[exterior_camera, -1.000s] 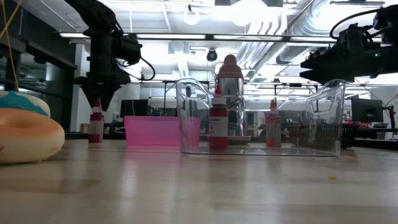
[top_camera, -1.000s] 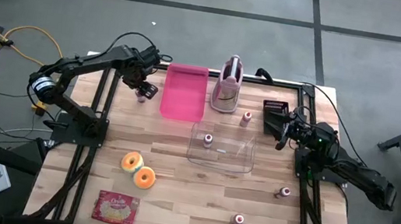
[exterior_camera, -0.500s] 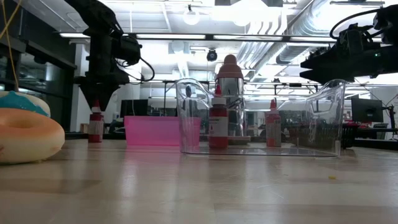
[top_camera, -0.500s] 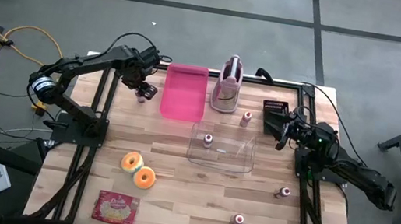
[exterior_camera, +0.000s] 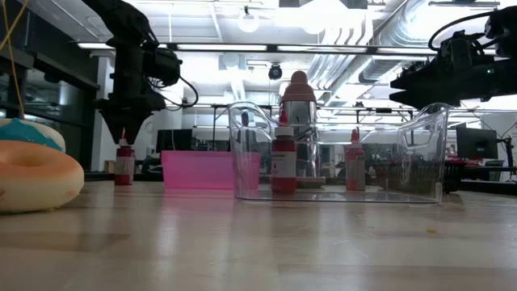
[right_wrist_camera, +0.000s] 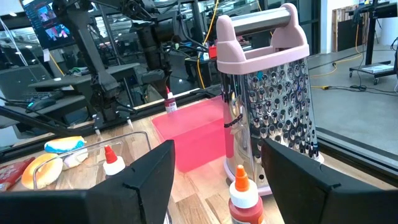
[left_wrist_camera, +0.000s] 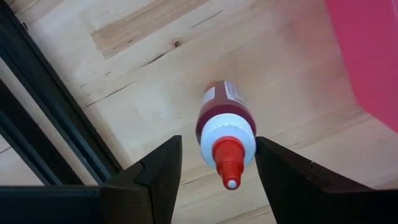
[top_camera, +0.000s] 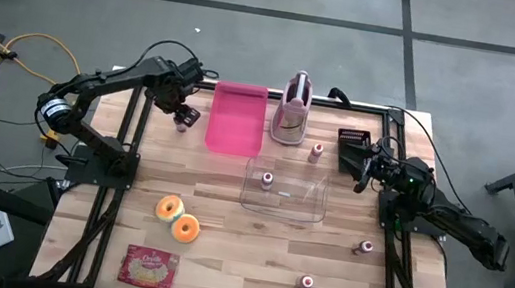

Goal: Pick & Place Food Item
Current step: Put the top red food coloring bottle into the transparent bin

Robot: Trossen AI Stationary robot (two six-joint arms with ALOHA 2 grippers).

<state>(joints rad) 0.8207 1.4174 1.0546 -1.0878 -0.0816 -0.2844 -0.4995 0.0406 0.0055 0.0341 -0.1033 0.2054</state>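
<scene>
The left gripper [top_camera: 181, 113] was held pointing down over a small red bottle [top_camera: 181, 120] near the table's [top_camera: 252, 254] far left corner, its fingers [left_wrist_camera: 158, 171] spread to either side of the bottle's red tip and white cap without touching them. Nothing was gripped. In the left wrist view, bare wood was seen all around the bottle [left_wrist_camera: 224, 127]: a dark frame rail [left_wrist_camera: 56, 118] lay on one side of it and the edge of the pink tray [left_wrist_camera: 370, 56] on the other, both apart from it. The bottle stood upright, its long axis vertical and the nozzle pointed up toward the gripper.

The right gripper [top_camera: 345, 152] was kept level at the table's right edge, off the wood, fingers apart and empty, aimed toward the grater [top_camera: 291, 108].

In the high view, the pink tray [top_camera: 237, 118] lay just right of the bottle, with the grater beside the tray at the far edge. A clear bin [top_camera: 283, 191] sat mid-table with another bottle [top_camera: 267, 179] inside it. Open wood was left in front of the bin. Two donuts [top_camera: 177, 219] and a red packet [top_camera: 148, 267] lay toward the near left corner, and three more bottles [top_camera: 363, 247] were scattered to the right.
</scene>
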